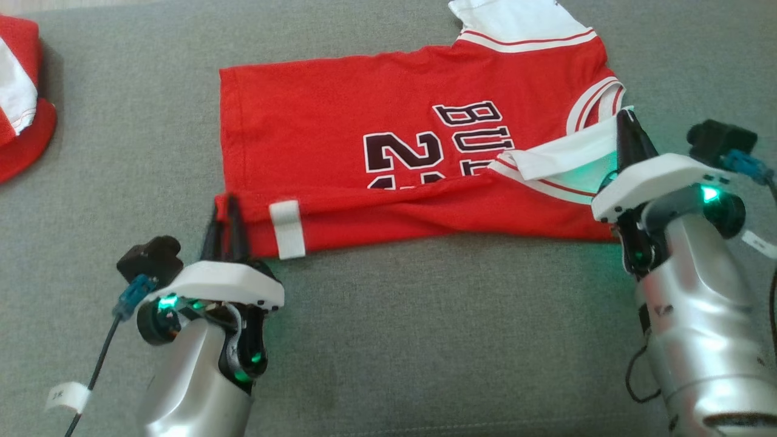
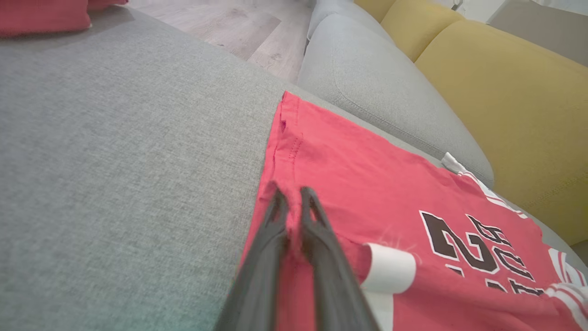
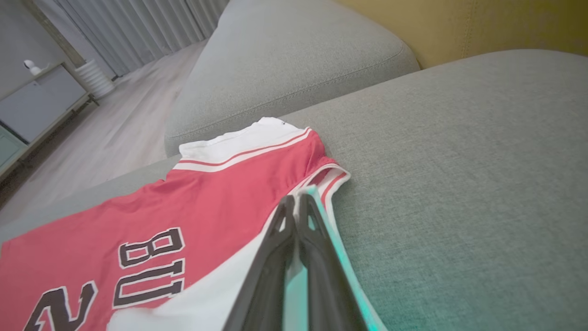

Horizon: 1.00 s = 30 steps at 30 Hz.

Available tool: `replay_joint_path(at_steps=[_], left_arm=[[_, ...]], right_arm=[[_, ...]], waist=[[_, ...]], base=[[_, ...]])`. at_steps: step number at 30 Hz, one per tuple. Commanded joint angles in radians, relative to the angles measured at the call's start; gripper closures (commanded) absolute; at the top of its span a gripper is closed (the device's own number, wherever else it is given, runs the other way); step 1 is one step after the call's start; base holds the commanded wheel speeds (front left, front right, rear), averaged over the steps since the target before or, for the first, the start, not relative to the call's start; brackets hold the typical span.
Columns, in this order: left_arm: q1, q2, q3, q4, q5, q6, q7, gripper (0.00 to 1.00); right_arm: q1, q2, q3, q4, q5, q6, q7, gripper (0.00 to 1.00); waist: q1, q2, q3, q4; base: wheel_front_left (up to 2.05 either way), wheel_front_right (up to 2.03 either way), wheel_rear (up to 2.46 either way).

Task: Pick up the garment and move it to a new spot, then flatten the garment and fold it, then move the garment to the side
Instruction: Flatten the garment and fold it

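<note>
The left jaws are pinched shut on a small pleat of red cloth at the hem corner of the jersey. The two dark fingers are almost touching, with the fabric bunched between them. The right jaws are closed too, on the white-trimmed sleeve edge at the jersey's opposite end, where that sleeve lies turned back over the printed lettering. Behind them the left arm and right arm reach in from the side of the jersey nearest me.

The jersey lies spread on the grey sofa seat, collar end toward the right arm. Its near long edge is doubled over onto the body, so I'd say it is partway through a lengthwise fold.

It looks like thin, light knit with no stiffness at all. It should sag, drag and wrinkle if only one end is lifted. Two ends at once, on the stitched hem and the banded sleeve trim, looks like the sensible hold, as those edges are thicker and less likely to slip.

By my count there is one jersey and one white tab on its folded edge. One other red-and-white garment lies well off past the hem end. Beyond the jersey's far edge sit one grey cushion and two yellow cushions.
</note>
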State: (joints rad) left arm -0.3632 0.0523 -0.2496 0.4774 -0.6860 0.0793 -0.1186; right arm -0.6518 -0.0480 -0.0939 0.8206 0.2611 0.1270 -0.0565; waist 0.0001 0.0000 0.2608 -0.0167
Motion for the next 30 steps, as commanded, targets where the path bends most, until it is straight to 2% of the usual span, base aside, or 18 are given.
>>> replay_joint_path(at_steps=[1, 8, 14, 21, 30], left_arm=[[-0.04, 0.009, 0.028, -0.025, 0.008, 0.003, -0.02, 0.0], [-0.05, 0.015, 0.02, -0.054, 0.015, -0.005, -0.041, 0.0], [0.021, 0.063, 0.014, -0.152, 0.025, -0.005, -0.027, 0.0], [0.158, 0.128, -0.001, -0.265, 0.024, 0.024, 0.07, 0.0], [0.252, 0.147, -0.002, -0.299, -0.015, 0.079, 0.19, 0.0]], right_arm=[[-0.061, -0.002, 0.029, 0.01, -0.016, 0.004, -0.021, 0.0], [-0.165, -0.002, 0.054, 0.154, -0.013, 0.004, -0.074, 0.0], [-0.213, -0.002, 0.074, 0.204, -0.013, 0.004, -0.144, 0.0], [-0.147, -0.002, 0.097, 0.156, -0.039, 0.004, -0.178, 0.0], [0.015, -0.002, 0.105, 0.017, -0.034, 0.004, -0.172, 0.0]], waist=[[-0.0001, 0.0, 0.004, 0.002], [-0.0001, 0.0, 0.008, 0.009], [-0.0001, 0.0, -0.012, -0.002], [-0.0001, 0.0, -0.05, -0.021], [-0.0001, 0.0, -0.063, -0.055]], base=[[0.0, 0.0, 0.0], [0.0, 0.0, 0.0], [0.0, 0.0, 0.0], [0.0, 0.0, 0.0], [0.0, 0.0, 0.0]])
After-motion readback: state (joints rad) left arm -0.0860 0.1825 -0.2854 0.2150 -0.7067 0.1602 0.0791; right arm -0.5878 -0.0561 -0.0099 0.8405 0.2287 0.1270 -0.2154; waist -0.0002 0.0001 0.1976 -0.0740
